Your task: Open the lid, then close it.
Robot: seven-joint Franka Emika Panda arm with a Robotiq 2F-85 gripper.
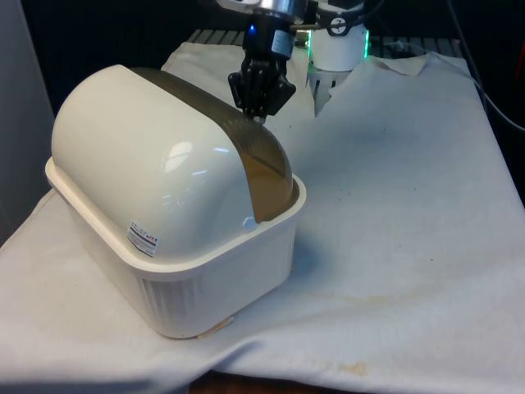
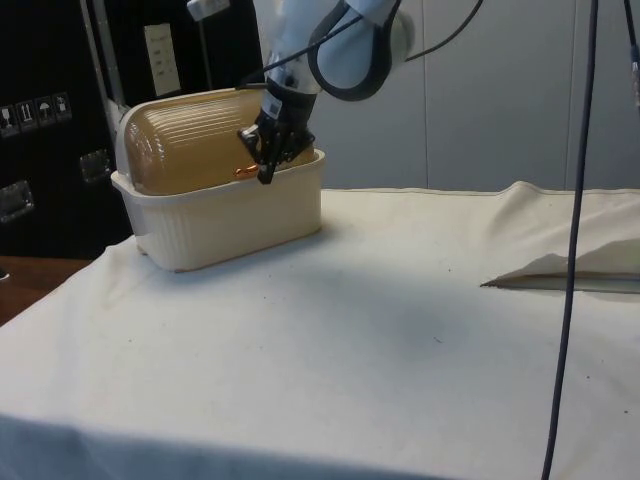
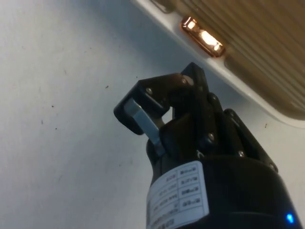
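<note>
The bread box (image 1: 176, 246) is a cream plastic tub with fluted walls, a glossy domed shell and a translucent amber roll lid (image 2: 195, 145) with fine horizontal ribs. The lid is down. A small amber handle (image 3: 202, 37) projects from the lid's lower edge. The box stands on the worktop (image 2: 380, 320), which is covered by a creased white cloth, at the front view's left. The claw (image 2: 268, 168) hangs at the lid side of the box, just beside the handle and apart from it. Its fingers (image 3: 143, 121) are nearly together and grip nothing.
</note>
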